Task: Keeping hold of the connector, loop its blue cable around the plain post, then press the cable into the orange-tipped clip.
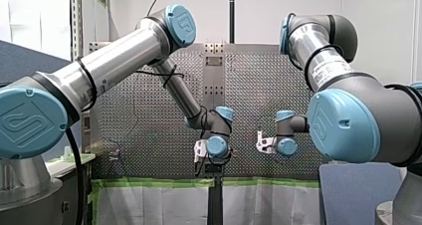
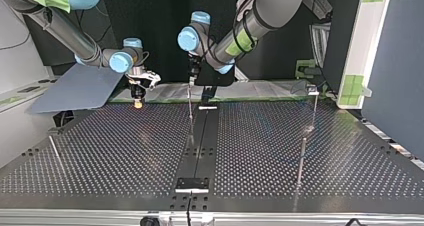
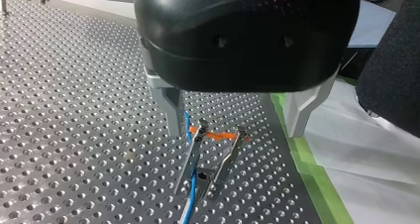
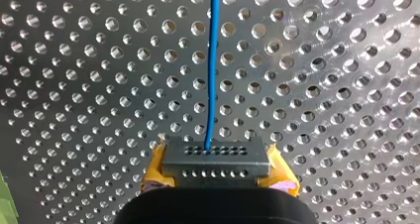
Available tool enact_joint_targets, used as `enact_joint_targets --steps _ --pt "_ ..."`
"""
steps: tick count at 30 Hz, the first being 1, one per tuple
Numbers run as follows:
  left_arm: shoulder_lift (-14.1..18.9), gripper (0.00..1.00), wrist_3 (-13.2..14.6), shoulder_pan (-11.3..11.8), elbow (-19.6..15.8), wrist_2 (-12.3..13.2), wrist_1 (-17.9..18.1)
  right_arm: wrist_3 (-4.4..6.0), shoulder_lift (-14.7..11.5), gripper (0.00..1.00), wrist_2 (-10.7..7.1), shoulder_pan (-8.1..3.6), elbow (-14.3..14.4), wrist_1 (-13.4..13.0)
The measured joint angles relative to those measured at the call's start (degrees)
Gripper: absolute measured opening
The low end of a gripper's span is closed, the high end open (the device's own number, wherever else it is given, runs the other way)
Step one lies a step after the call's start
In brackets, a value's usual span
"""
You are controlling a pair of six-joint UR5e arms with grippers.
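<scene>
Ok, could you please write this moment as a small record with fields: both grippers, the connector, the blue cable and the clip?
right gripper: shut on the connector, a yellow pad at each side of it
left gripper: open, above the orange-tipped clip, one metal finger at each side
blue cable: leaves the connector and runs straight ahead over the perforated table
cable at clip: passes along one clip arm; whether it is pressed in, cannot tell
</scene>
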Motion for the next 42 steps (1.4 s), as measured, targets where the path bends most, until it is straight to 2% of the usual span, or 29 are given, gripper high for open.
enact_joint_targets --steps 5,11,26,31,37,42 --pt "1.11 1.00 0.05 -0.30 -1.45 0.11 0.36 -0.01 0.02 0.00 -0.11 -0.04 0.00 0.12" --pt "3.84 1.00 -1.04 -0.34 -4.28 1.17 2.94 -0.01 0.06 0.00 -0.17 -0.16 0.00 0.20" --pt "12.31 1.00 -9.25 1.09 -12.75 2.90 11.37 -0.01 0.10 0.00 -0.58 0.23 0.02 1.28" --pt "15.06 1.00 -11.99 2.20 -15.50 3.76 14.14 -0.01 0.10 0.00 -0.87 0.32 0.01 1.67" --pt "18.49 1.00 -15.38 5.18 -18.94 6.80 17.58 0.47 0.16 0.00 -1.27 0.34 0.00 1.74" --pt "21.29 1.00 -15.77 7.94 -21.73 9.56 20.35 0.71 0.18 0.00 -1.48 0.34 0.00 1.70"
